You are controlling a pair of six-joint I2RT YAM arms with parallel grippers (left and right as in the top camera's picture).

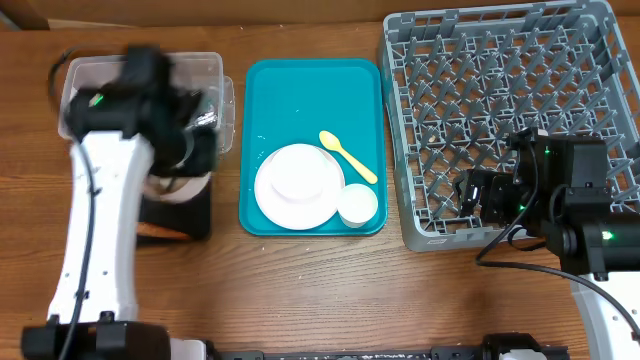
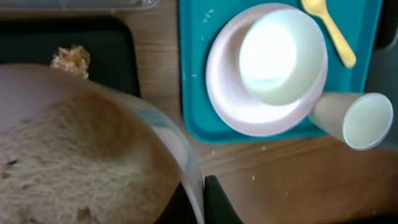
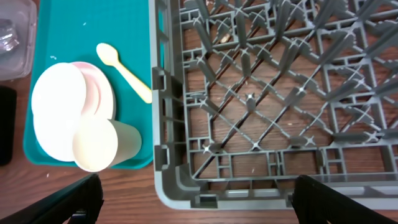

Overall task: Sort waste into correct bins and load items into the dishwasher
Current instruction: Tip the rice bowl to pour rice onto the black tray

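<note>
**Table, one moment: contents**

- Left gripper (image 2: 202, 200): jaws pressed together on the rim of a bowl (image 2: 74, 155), which hangs over the black tray (image 2: 37, 43). The bowl's inside looks brownish.
- Black tray: near left of the table, just in front of the tub (image 1: 215, 70). A brown lump (image 2: 71, 59) and a long orange piece lie in it.
- Tub: far left, mostly hidden under the left arm. Its contents cannot be told.
- Teal tray (image 1: 265, 90): centre of the table, between the tub and the rack (image 1: 500, 100).
  - Plate (image 1: 270, 205), in the near half of the teal tray.
  - Second bowl (image 1: 300, 178), resting on the plate.
  - Cup (image 1: 358, 205), upright at the near right corner, just beside the plate.
  - Spoon (image 1: 347, 157), lying flat beyond the cup.
- Rack: right side of the table.
- Right gripper (image 3: 196, 190): fingers spread wide with nothing between them, above the rack's near left corner.
</note>
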